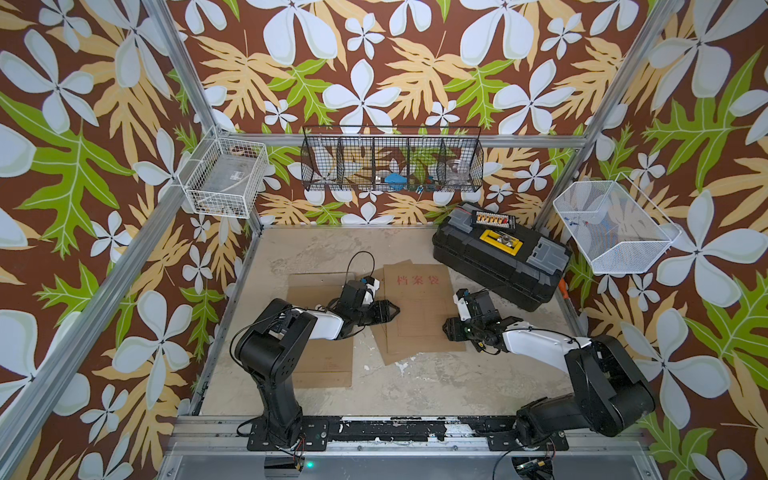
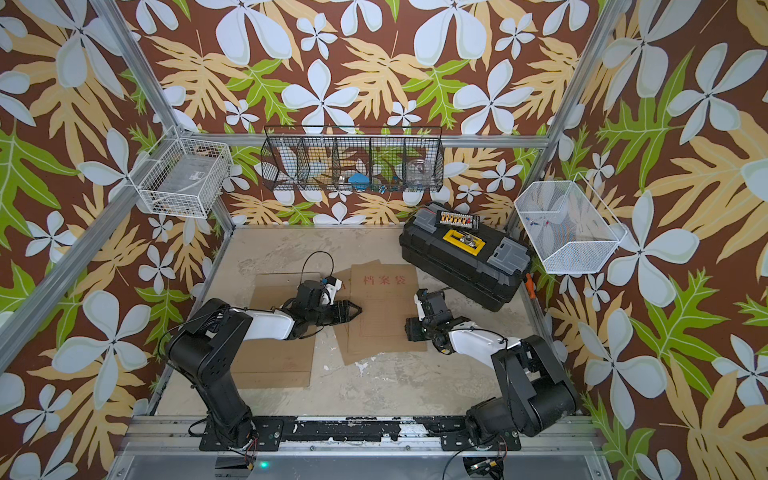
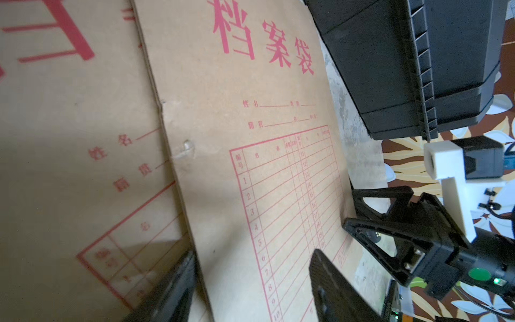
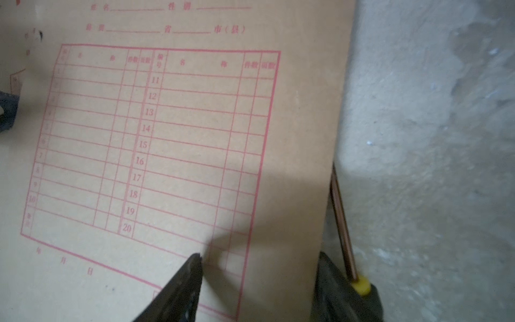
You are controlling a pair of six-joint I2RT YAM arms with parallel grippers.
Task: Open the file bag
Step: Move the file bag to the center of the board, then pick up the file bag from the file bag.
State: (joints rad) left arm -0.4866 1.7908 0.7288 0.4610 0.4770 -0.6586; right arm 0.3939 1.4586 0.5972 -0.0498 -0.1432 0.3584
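Worn beige tabletop (image 1: 415, 395) in the floral cell. The kraft file bag (image 1: 415, 307) lies face up at centre, atop another bag (image 1: 382, 353). I see the left gripper (image 1: 394, 310) at its left edge and the right gripper (image 1: 448, 329) at its right edge, both with jaws parted and holding nothing. I judge they bracket it to turn it over.

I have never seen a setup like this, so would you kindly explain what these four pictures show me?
Two robot arms stand at a table's front edge. Two pictures look down from above; the other two come from a camera on each wrist. On the table lie a printed file bag between the arms, another bag under the left arm, and a black toolbox. The left arm and right arm each have open jaws at the file bag's side edges; nothing is held.
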